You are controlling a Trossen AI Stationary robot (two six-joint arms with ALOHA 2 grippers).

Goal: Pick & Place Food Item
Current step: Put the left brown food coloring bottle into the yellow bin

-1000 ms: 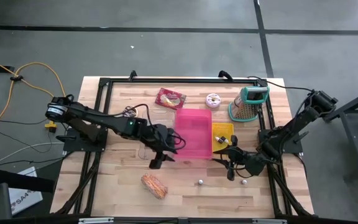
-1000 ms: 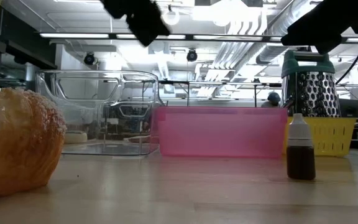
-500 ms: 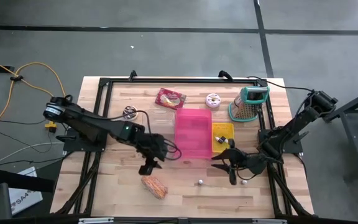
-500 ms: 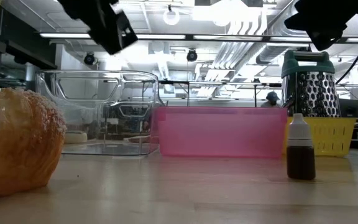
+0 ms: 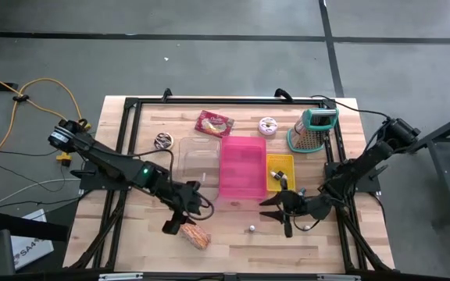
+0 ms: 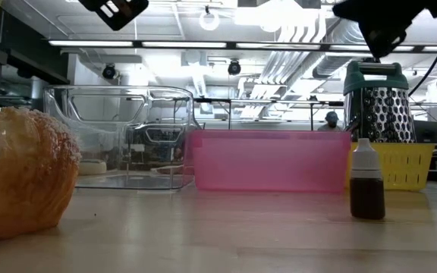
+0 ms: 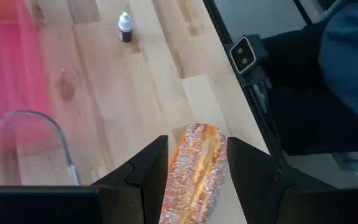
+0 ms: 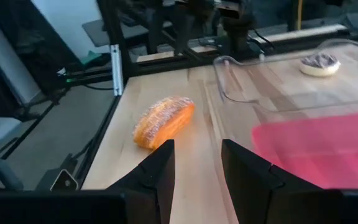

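A sugar-dusted orange pastry (image 5: 194, 234) lies on its long side on the wooden table near the near edge, left of centre. It also shows in the low view (image 6: 21, 174) and the right wrist view (image 8: 163, 120). My left gripper (image 5: 176, 225) hangs open well above the pastry (image 7: 194, 171), tipped downward, its two fingers framing the pastry from above. My right gripper (image 5: 273, 211) is open near the table's near right, pointing nearly level toward the left, with nothing between its fingers (image 8: 197, 149).
A pink bin (image 5: 242, 166) stands mid-table, with a clear container (image 5: 196, 160) on its left and a yellow basket (image 5: 280, 170) on its right. A grater (image 5: 315, 129), a donut (image 5: 268, 125) and a food packet (image 5: 213, 122) sit along the far edge. A small brown bottle (image 5: 251, 229) stands near the front.
My left gripper has swung from beside the pink bin toward the table's near left, ending above the pastry, still open. My right gripper has shifted a little toward the left and tipped up closer to level. Nothing on the table has moved.
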